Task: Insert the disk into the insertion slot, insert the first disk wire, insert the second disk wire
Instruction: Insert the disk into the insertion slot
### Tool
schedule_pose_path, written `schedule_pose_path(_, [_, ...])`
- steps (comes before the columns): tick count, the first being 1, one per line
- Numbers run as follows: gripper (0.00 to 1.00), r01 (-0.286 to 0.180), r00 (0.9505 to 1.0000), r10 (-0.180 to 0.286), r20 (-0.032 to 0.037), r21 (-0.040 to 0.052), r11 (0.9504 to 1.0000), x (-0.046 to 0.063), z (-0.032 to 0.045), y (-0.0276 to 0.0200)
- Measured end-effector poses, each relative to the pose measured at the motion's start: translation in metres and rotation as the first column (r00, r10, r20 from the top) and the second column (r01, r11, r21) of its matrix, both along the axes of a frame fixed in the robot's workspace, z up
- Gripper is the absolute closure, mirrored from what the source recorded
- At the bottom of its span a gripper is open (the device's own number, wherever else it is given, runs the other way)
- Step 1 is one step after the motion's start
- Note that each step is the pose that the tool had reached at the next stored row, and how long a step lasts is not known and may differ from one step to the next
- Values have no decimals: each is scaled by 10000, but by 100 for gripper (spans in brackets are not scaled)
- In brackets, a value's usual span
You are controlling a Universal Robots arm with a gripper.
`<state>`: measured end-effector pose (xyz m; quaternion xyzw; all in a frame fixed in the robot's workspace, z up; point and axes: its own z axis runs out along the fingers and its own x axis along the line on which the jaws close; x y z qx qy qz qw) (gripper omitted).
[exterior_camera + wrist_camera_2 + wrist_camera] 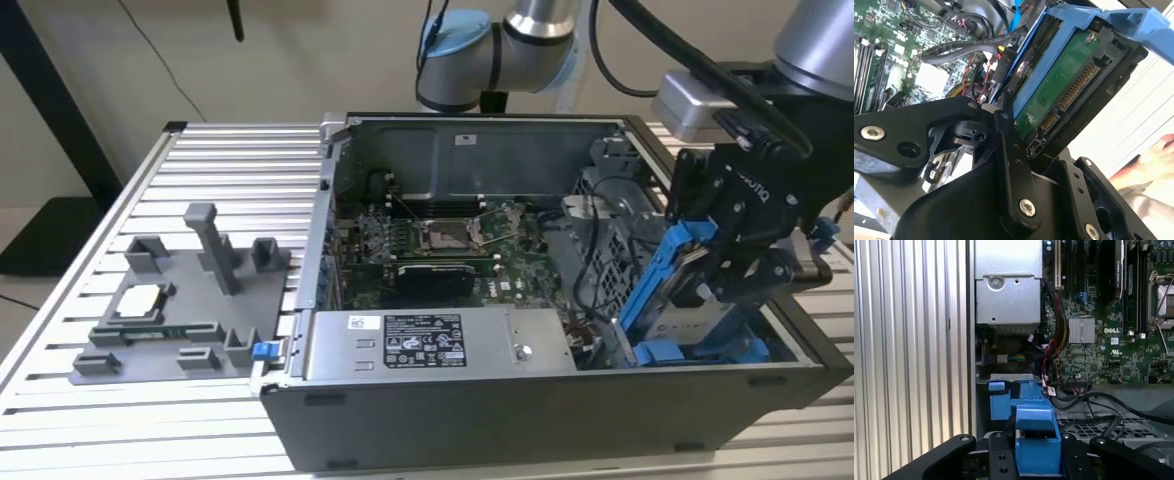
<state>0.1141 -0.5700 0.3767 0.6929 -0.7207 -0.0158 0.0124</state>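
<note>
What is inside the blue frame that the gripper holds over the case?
The disk: its green circuit board and connector pins show in the second wrist view. The fingers cover one end; its other face is hidden.

The arm (534,40) is built of silver-grey tubes with pale blue joint caps (447,40); black cables (595,55) are run alongside, and the black jaws are fastened with silver screws (1027,207).

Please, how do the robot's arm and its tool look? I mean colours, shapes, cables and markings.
The arm has round silver-grey tubes with light blue joint caps; black cables run beside it. A grey box sits at the wrist. The tool is black, made of flat angular links with silver screws and white lettering on one side.
</note>
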Motion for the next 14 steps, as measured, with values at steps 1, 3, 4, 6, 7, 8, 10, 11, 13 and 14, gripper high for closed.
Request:
schedule_pose_path(1, [0,0,10000,0,1,-5,10000,0,0,0])
schedule_pose_path(3, [0,-1,10000,1,2,-5,10000,0,0,-1])
schedule_pose_path(4, [0,-1,10000,1,2,-5,10000,1,-1,-1])
schedule_pose_path(6, [0,0,10000,0,2,-3,10000,0,8,-1])
schedule_pose_path(7, [0,0,10000,0,1,-6,10000,0,19,-1])
schedule_pose_path(8, [0,-1,10000,1,1,-5,10000,1,28,-1])
schedule_pose_path(10, [0,-2,10000,2,1,-8,10000,1,49,2])
schedule_pose_path(11, [0,-3,10000,3,1,-8,10000,1,65,5])
schedule_pose_path(13, [0,-1,10000,1,1,-7,10000,1,92,16])
schedule_pose_path(14, [0,0,10000,0,3,-6,10000,0,95,23])
